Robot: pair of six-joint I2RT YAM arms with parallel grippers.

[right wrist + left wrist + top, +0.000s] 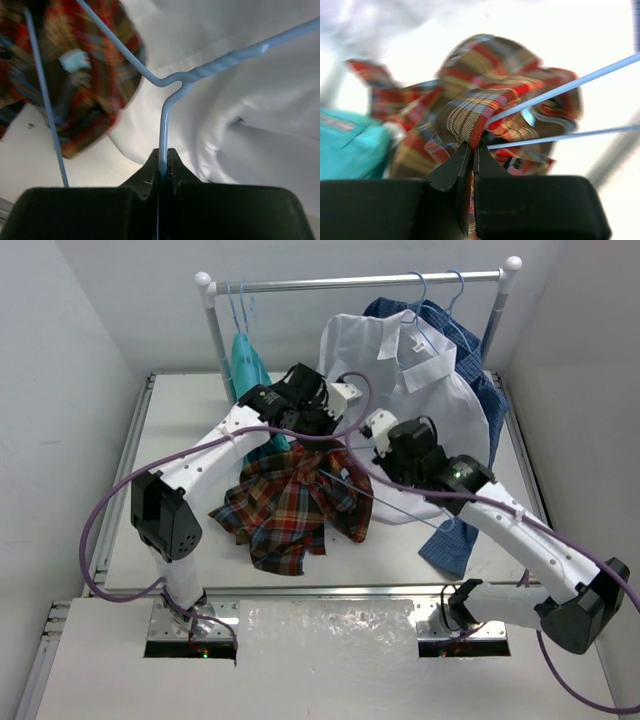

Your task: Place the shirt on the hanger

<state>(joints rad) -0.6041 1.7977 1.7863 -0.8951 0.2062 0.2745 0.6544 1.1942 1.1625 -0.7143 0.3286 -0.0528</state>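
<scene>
The plaid shirt (290,505) hangs bunched from my left gripper (303,440), its lower part resting on the table. In the left wrist view my left gripper (472,145) is shut on a fold of the shirt (470,110). My right gripper (366,445) is shut on the pale-blue wire hanger (400,505) just below its twisted neck. In the right wrist view the wire (165,125) runs up out of that gripper (163,152). Two hanger wires (570,86) reach into the bunched shirt, which also shows in the right wrist view (85,65).
A white pipe rack (350,282) stands at the back. On it hang a white shirt (420,390) over a blue checked shirt (455,540), a teal garment (248,365) and spare blue hangers (240,300). White walls close in both sides.
</scene>
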